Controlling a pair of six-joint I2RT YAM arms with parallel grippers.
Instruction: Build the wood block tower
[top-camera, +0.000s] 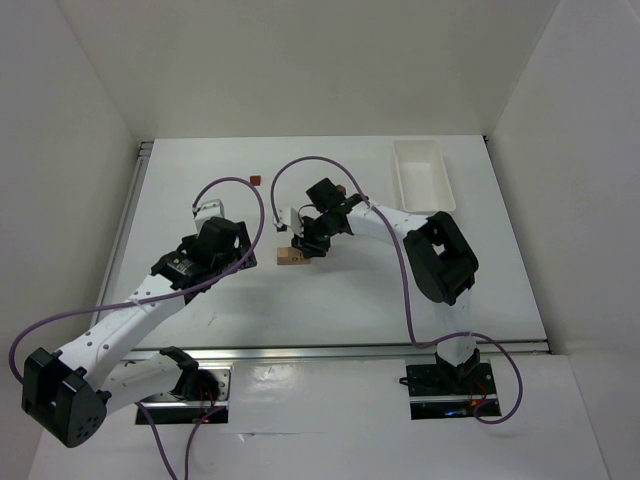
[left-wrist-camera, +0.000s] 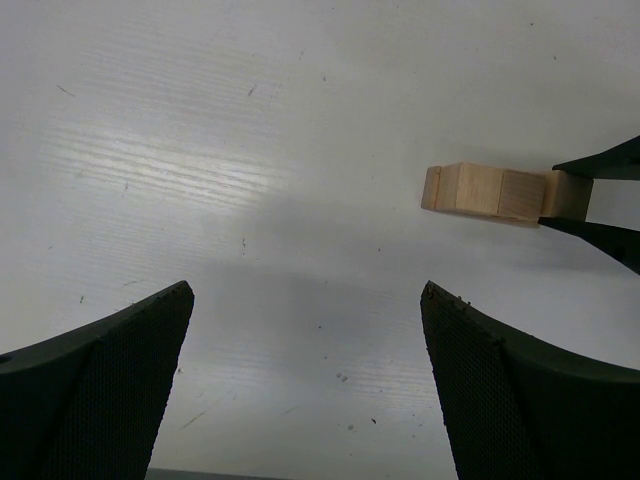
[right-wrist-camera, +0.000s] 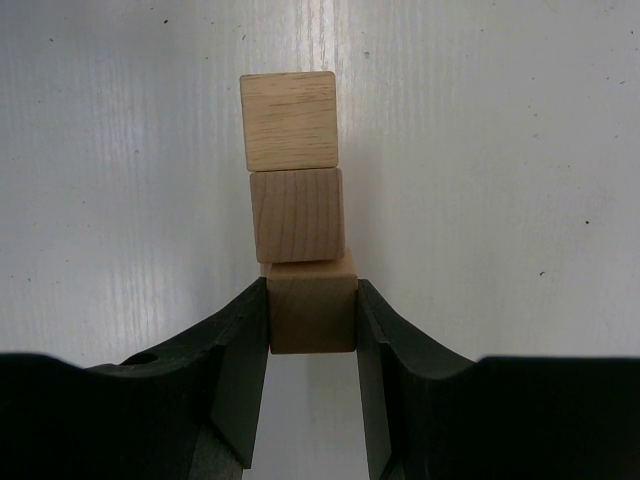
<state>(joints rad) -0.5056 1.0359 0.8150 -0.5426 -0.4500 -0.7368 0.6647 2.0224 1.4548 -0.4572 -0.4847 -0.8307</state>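
At the near edge of the table (top-camera: 330, 310) the two arms rise from their bases. The left gripper (left-wrist-camera: 305, 295) hangs over bare white surface with its jaws spread wide and nothing between them. The blocks lie ahead of it and off to its right, well clear of it. A little further in, near the middle of the table, is the wood block tower (top-camera: 291, 258): three pale and tan cubes in a line, face to face. The line is not quite straight, as the far cube sits shifted a touch sideways from the middle one. The right gripper (right-wrist-camera: 312, 290) reaches in from the right and is closed narrowly on the end block (right-wrist-camera: 312, 315) of that line, squeezing it from both sides. From where I stand I cannot tell whether that end block rests on the table or is lifted slightly off it. Beyond them, toward the back on the left, a single dark brown block (top-camera: 256, 180) lies alone, well apart from the line. At the far right corner sits the white tray (top-camera: 397, 172).
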